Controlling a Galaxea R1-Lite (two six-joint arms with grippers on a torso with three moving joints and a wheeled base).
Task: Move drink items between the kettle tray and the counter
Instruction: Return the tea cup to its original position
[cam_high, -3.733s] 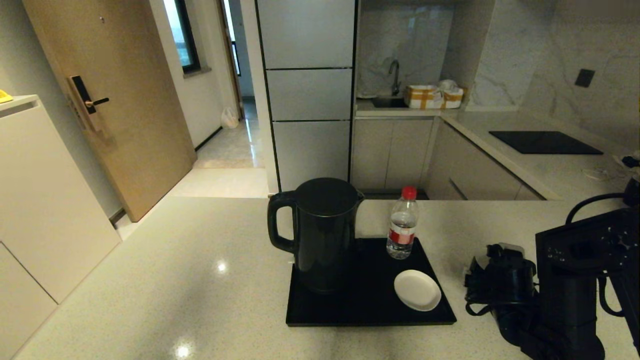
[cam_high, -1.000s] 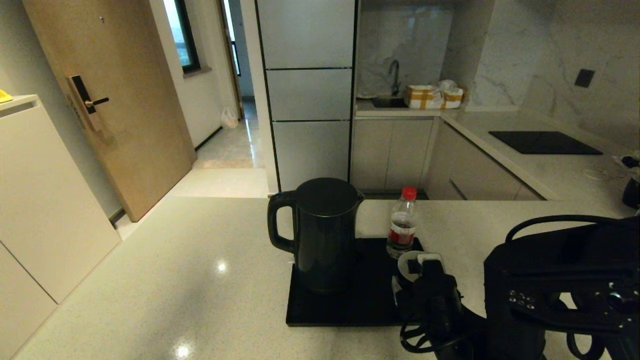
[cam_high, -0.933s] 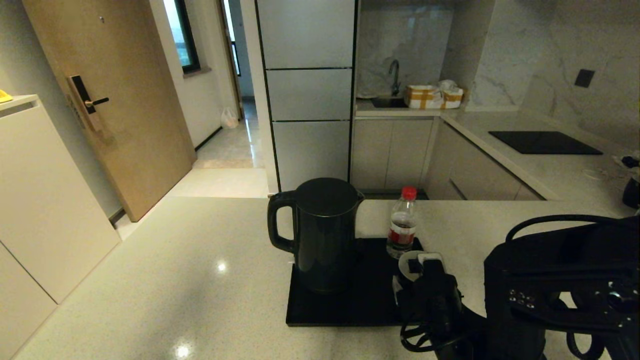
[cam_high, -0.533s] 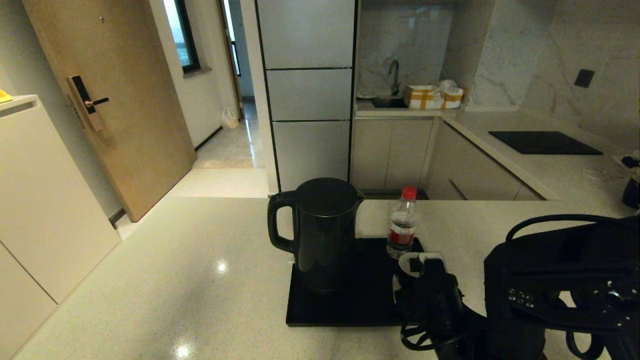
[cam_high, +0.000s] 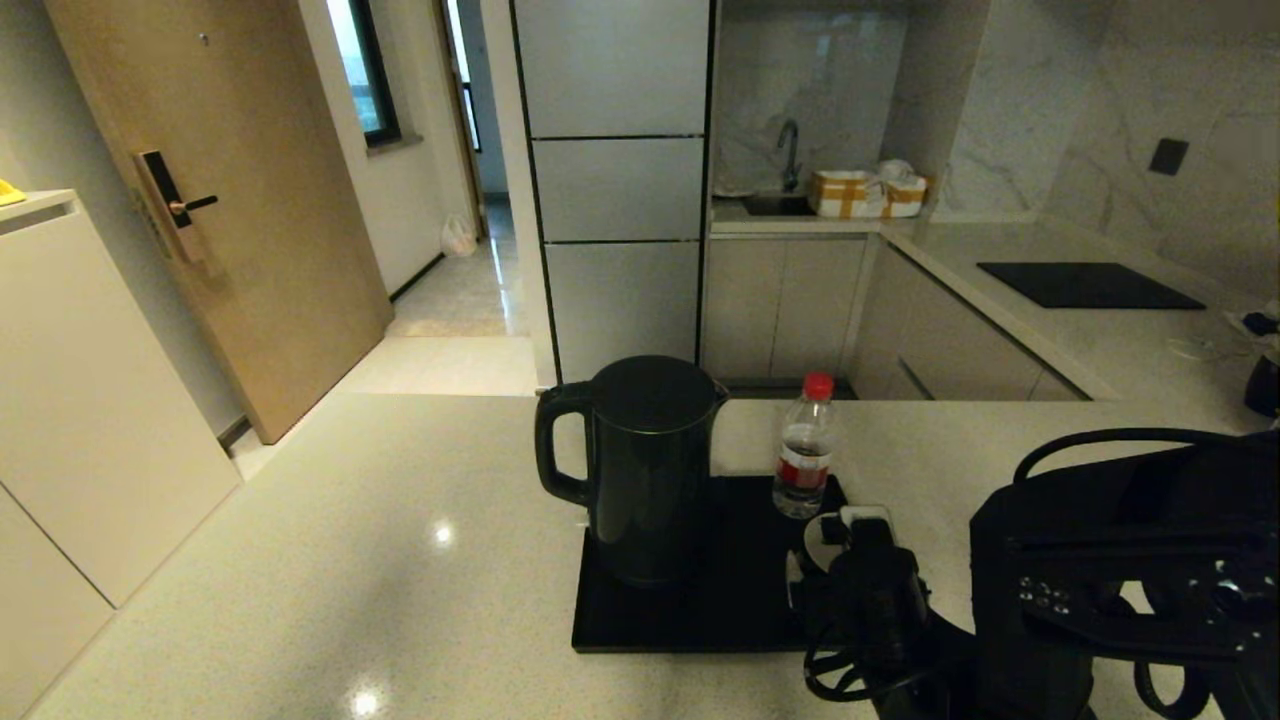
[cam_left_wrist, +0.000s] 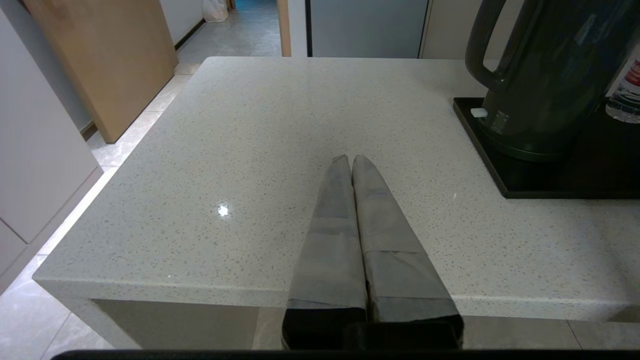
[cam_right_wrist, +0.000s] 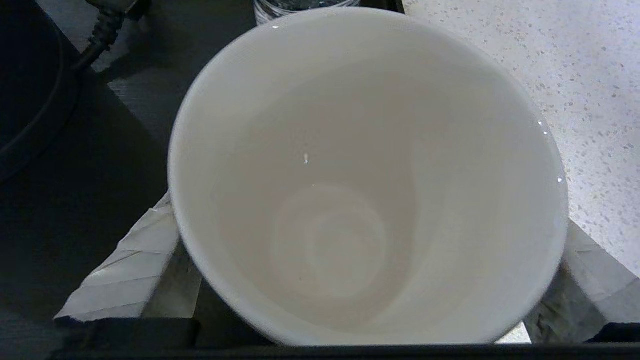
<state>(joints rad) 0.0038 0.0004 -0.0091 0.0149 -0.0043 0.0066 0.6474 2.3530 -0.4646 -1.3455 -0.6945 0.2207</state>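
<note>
the right gripper (cam_high: 845, 530) stands with jaws apart around the cup (cam_right_wrist: 367, 175) on the tray (cam_high: 690, 610), beside the bottle (cam_high: 803, 460) and kettle (cam_high: 640, 465), its release seemingly done, while the left gripper (cam_left_wrist: 352, 165) rests shut over the counter (cam_left_wrist: 280, 130).

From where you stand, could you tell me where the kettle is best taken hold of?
By its loop handle, coming from the robot's left: the kettle stands upright on the tray, the handle juts toward open counter, and the bottle crowds the other side.
</note>
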